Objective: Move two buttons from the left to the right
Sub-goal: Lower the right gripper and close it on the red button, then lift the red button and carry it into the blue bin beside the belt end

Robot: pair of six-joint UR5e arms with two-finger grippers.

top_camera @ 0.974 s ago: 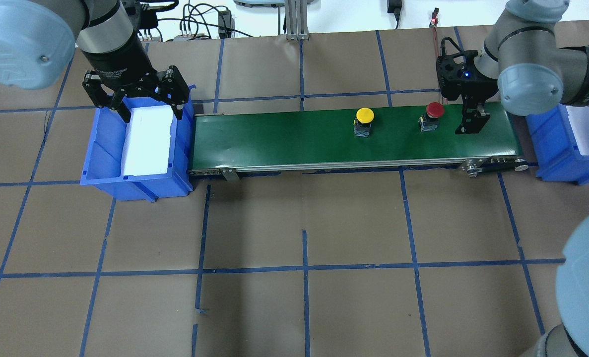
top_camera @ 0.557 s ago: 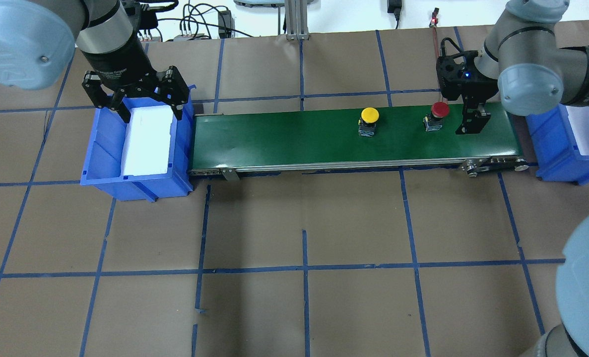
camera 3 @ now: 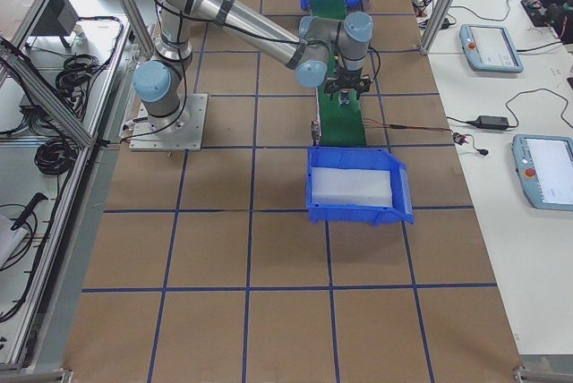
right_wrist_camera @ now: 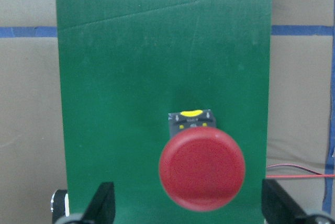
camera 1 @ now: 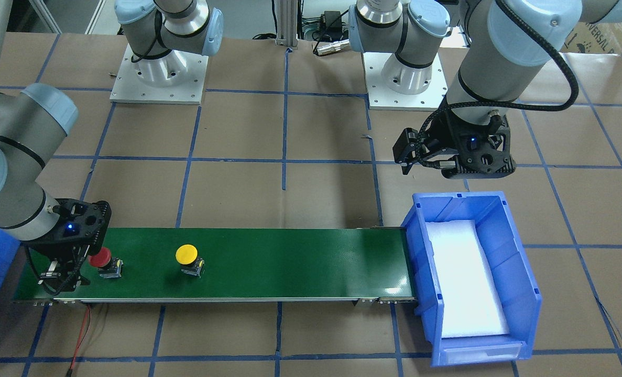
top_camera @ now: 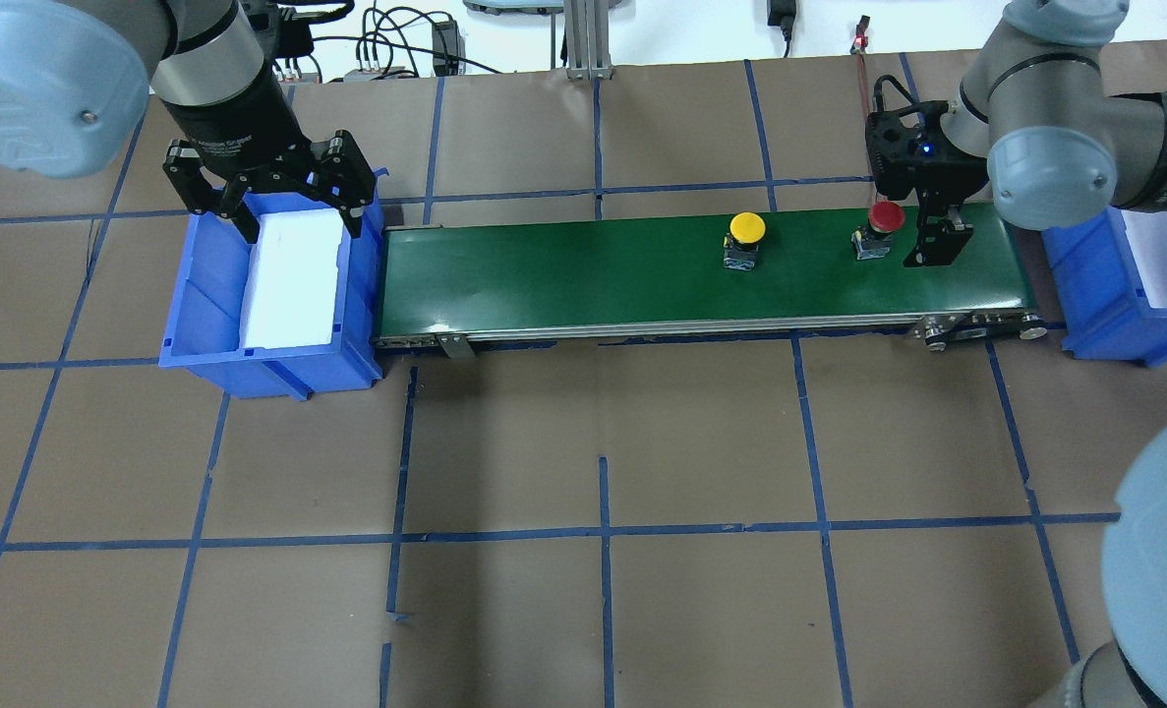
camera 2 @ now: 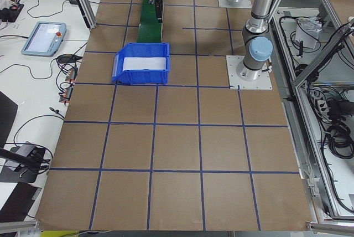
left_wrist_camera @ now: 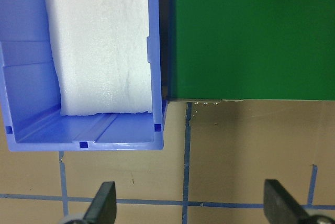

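The red button [top_camera: 884, 218], a broad round mushroom cap on a small grey-black body, stands upright near the right end of the green conveyor belt [top_camera: 563, 275]. It is just beside the right gripper [right_wrist_camera: 189, 209], whose fingers are spread. The yellow button [top_camera: 746, 228], built alike, stands further left on the belt. The left gripper [top_camera: 296, 205], also spread, hovers off the belt's left end.

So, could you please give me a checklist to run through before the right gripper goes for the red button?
1. Right gripper open: ok, fingers spread wide.
2. Red button lined up between them: ok in the wrist view.
3. Red button upright on the belt: ok.
4. Yellow button apart from it: ok.
5. Right bin ready: ok, only white foam inside.
6. Belt stopped: no, still moving.
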